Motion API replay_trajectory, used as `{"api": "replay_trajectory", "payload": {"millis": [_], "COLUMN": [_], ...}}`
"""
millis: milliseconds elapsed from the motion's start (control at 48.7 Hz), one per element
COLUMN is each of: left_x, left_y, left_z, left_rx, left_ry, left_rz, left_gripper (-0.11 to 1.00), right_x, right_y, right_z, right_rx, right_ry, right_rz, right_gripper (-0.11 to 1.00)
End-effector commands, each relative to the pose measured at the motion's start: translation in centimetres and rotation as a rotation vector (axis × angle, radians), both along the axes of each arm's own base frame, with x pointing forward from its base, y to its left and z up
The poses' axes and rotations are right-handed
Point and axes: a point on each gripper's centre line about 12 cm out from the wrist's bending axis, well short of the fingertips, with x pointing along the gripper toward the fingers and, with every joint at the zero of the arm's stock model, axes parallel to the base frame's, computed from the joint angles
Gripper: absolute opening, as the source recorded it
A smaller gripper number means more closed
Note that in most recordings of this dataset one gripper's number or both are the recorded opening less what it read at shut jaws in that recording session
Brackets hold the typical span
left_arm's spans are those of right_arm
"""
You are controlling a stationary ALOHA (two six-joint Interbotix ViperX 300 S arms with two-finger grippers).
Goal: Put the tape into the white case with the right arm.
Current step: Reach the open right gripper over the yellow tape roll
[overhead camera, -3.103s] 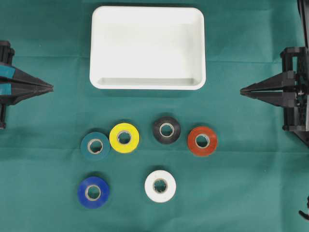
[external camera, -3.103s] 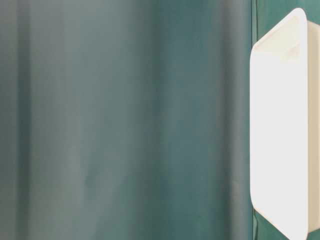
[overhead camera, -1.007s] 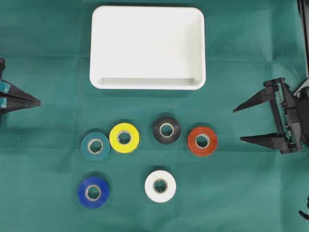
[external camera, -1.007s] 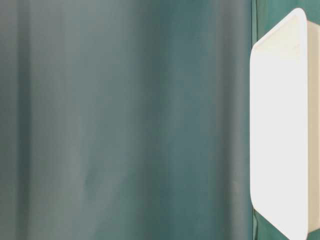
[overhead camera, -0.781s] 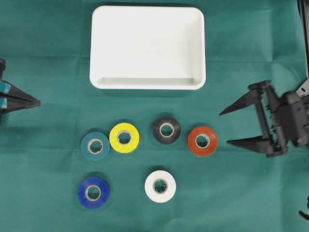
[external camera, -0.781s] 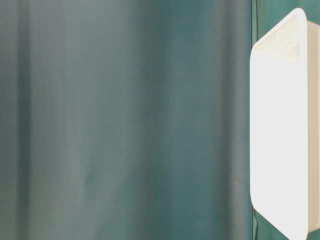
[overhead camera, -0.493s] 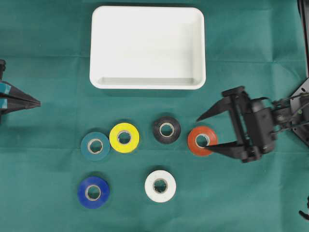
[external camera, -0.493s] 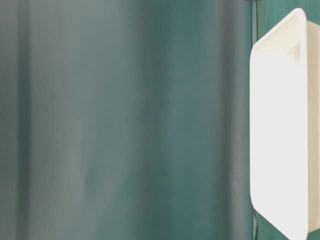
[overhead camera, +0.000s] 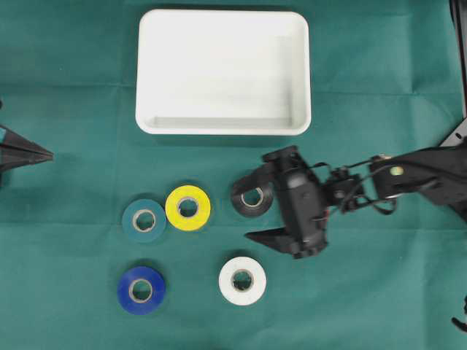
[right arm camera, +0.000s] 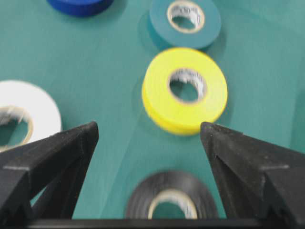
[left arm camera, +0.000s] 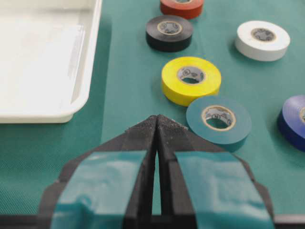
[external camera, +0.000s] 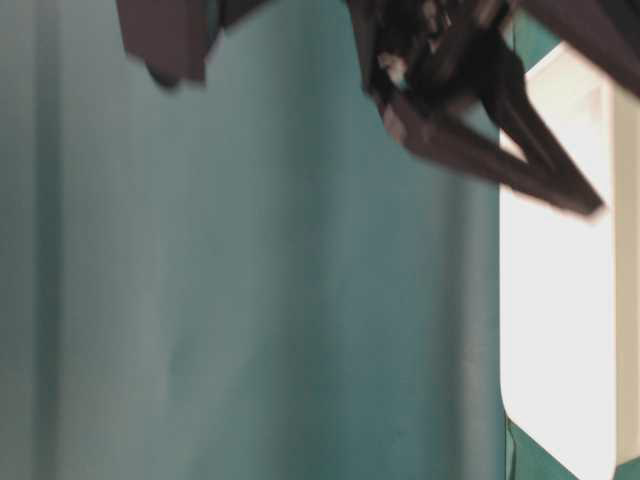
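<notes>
red tape [left arm camera: 181,6] cropped (top edge)

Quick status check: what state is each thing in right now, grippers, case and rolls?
Right gripper: open, over the black roll, holding nothing.
Left gripper: shut, empty.
Case: empty.
Yellow roll, teal roll, blue roll, white roll: flat on the cloth.
Red roll: flat.
</notes>
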Motion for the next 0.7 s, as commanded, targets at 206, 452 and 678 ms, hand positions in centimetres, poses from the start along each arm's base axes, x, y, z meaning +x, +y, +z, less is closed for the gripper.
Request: {"api": "replay_trajectory", "payload": {"millis": [206,452,678], "left_x": [0.1,0.1,0.1], "left_y": [0.0,0.0,0.0], "left_z": [0.4,0.3,0.3], "left_rx": [0.0,0.0,0.0], "left_ry": [-0.005,-0.002,-0.003], "left_rz": [-0.003,-0.003,-0.003], "left_gripper": [0.0,0.0,0.0], "right_x": [5.2,7.4,8.3], "right_y": [1.2,1.7,1.7], "right_z": [1.1,1.0,0.0], "right_rx": [0.013,0.016,0.008], "right_ry": [-0.065,-0.08,-0.046], "right_rz": [0.007,0.007,0.001], "right_gripper": [0.78,0.78,0.78]}}
